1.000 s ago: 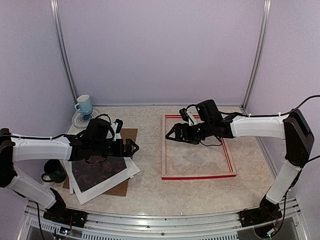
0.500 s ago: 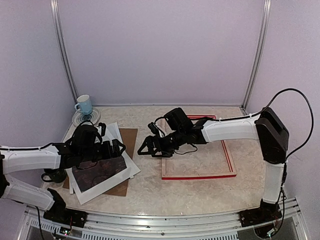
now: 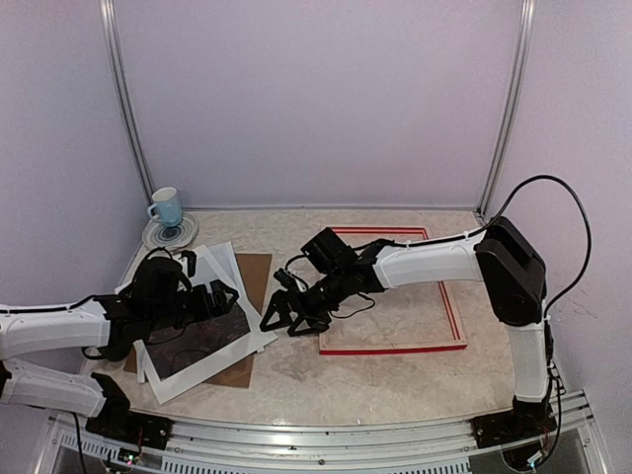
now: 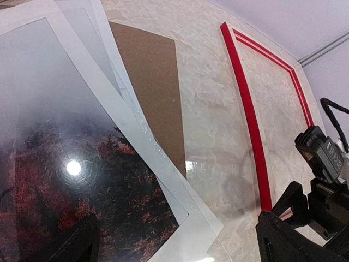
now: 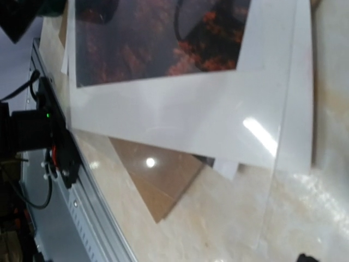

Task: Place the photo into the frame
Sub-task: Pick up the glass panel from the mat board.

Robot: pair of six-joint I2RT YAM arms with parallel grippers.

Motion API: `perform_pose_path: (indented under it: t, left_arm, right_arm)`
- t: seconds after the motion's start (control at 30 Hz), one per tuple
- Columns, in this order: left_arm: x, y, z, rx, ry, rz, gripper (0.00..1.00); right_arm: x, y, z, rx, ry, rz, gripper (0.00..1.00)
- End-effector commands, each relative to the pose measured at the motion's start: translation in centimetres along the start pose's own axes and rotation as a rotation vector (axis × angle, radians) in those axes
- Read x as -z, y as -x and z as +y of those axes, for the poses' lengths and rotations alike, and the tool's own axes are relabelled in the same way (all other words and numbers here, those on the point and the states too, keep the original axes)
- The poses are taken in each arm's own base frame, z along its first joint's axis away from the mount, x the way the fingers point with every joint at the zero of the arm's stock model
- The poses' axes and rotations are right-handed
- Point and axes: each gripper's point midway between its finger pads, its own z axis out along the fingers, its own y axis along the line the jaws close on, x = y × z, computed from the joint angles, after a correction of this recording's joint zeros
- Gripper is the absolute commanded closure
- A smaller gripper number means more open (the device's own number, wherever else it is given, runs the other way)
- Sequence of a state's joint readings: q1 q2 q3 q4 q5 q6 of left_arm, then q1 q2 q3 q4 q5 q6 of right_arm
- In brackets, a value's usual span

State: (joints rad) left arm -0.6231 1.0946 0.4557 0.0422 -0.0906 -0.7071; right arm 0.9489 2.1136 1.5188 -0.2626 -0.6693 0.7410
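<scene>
Right, jaws first: spread wide on the left gripper (image 3: 229,296), holding nothing, hovering over the upper part of the photo (image 3: 193,341), well left of the frame (image 3: 395,348). Same on the right gripper (image 3: 276,321): fingers parted, empty, hanging just left of the frame's left bar and pointing at the sheets' right edge.

Lying face up, that photo, in a loose fan of sheets left of the frame and clear of it, along with a white mat (image 3: 219,259) and a brown backing board (image 3: 259,272). Glare across the print and a see-through edge past the white border in the right wrist view, so probably a clear sheet (image 5: 283,164) on top; hard to be sure.

Now, for doing this well: go low at the fan's right edge and take the print alone, not the mat or the clear sheet. Steady the rest of the stack with the left side while teasing it free. Pinch lightly on the border to avoid a crease. Carry it flat to the right, square it to the bars, then lower it inside.

Containers next. Inside the frame's bars: only bare table (image 3: 296,380), nothing laid in yet. Far left of the frame by the back wall, a blue cup (image 3: 166,205) on a saucer (image 3: 158,237); contents impossible to see.
</scene>
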Motion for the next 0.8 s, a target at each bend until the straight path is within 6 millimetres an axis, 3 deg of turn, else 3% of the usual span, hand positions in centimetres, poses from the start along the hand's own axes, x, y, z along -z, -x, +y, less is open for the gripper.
perform_pose_path:
  t: [0.0, 0.4, 0.77]
  left_arm:
    - [0.4, 0.1, 0.3, 0.019, -0.006, -0.023, 0.01]
    - [-0.1, -1.7, 1.3, 0.016, 0.013, 0.025, 0.01]
    - [-0.6, -3.3, 2.0, 0.030, 0.010, 0.058, 0.01]
  right_arm:
    - [-1.2, -2.3, -1.1, -0.023, 0.019, 0.098, 0.04]
    - [-2.5, -4.0, -2.3, -0.044, 0.054, 0.180, 0.04]
    - [-3.2, -3.4, -2.2, -0.049, 0.080, 0.177, 0.04]
